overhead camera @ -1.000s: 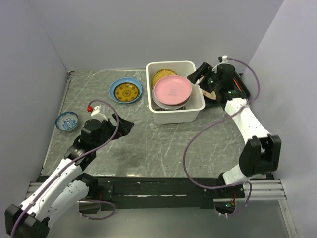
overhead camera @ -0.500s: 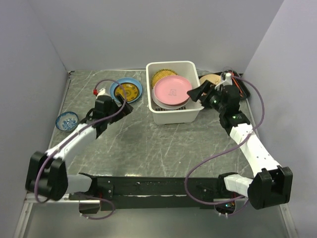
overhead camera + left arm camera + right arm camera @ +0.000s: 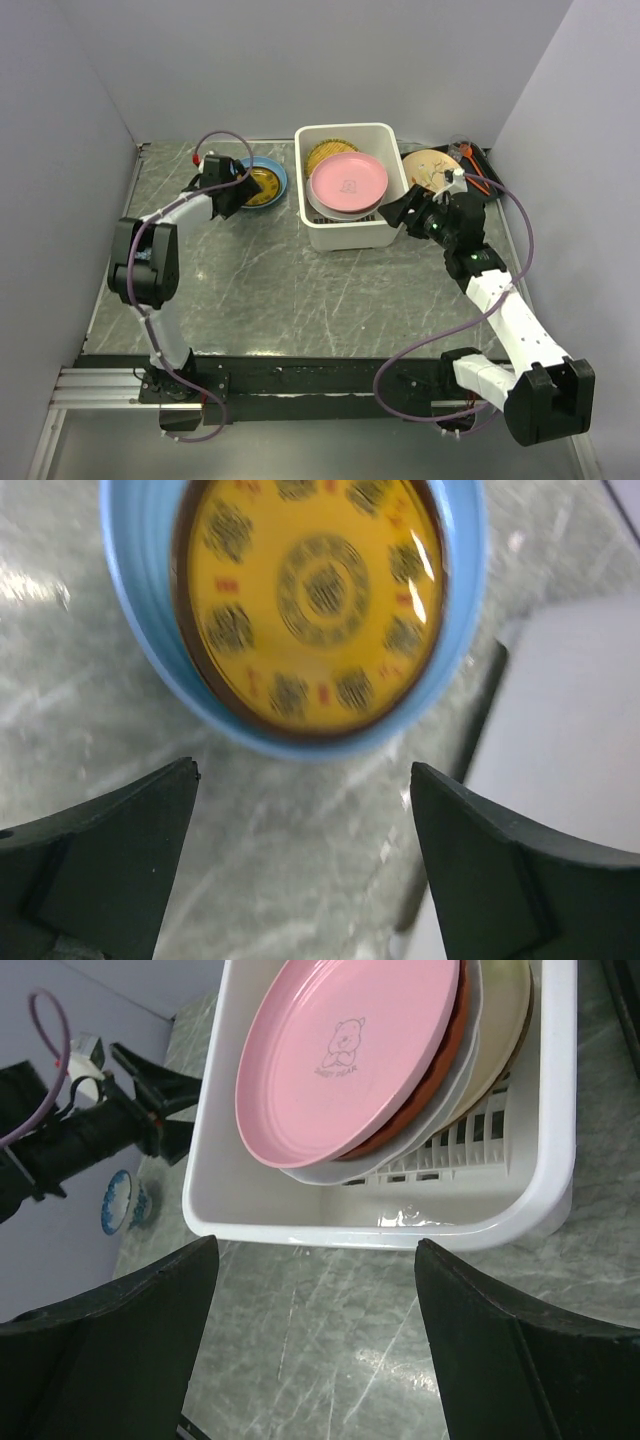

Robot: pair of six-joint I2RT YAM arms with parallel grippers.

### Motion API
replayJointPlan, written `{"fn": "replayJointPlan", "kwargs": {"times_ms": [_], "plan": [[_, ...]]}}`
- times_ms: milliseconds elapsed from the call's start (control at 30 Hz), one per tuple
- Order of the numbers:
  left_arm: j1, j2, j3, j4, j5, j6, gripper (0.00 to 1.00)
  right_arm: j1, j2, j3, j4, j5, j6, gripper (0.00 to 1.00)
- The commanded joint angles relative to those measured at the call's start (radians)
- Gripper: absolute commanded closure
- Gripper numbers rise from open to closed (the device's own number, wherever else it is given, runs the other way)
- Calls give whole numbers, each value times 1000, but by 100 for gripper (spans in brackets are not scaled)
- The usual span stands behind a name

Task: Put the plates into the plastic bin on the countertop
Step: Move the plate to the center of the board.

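The round plate with a sky-blue rim and yellow medallion-patterned centre (image 3: 310, 610) lies flat on the grey-green veined countertop (image 3: 90, 680), just beyond the tips of the left gripper (image 3: 302, 772). Its 2 fingers stand wide, with counter between them. The right gripper (image 3: 317, 1248), also spread wide and holding nothing, hangs over the near wall of the white rectangular plastic bin (image 3: 560, 1110). Inside, a pink plate (image 3: 340, 1050) tops a leaning stack, and slotted floor shows nearer the fingers.

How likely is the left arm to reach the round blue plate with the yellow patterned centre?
Probably yes: the left gripper hangs open just short of the blue plate, with only countertop between them.
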Motion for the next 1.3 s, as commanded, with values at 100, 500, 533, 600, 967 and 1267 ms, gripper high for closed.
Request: {"fn": "replayJointPlan", "kwargs": {"times_ms": [100,500,533,600,967,1267], "plan": [[26,127,143,-76,-13,18,13,7,-4,-21,17,-7,-31,14],[40,269,291,-163,-106,87,33,7,71,-17,28,-30,-22,14],[39,273,292,-168,-117,99,36,5,76,-18,28,-31,-20,15],[40,282,300,-177,-134,114,47,5,76,-20,28,-31,-20,14],[37,272,227,-216,-116,157,63,5,68,-24,28,-36,-10,15],[10,120,-3,-160,-91,154,64,5,28,-44,26,-45,6,15]]}}
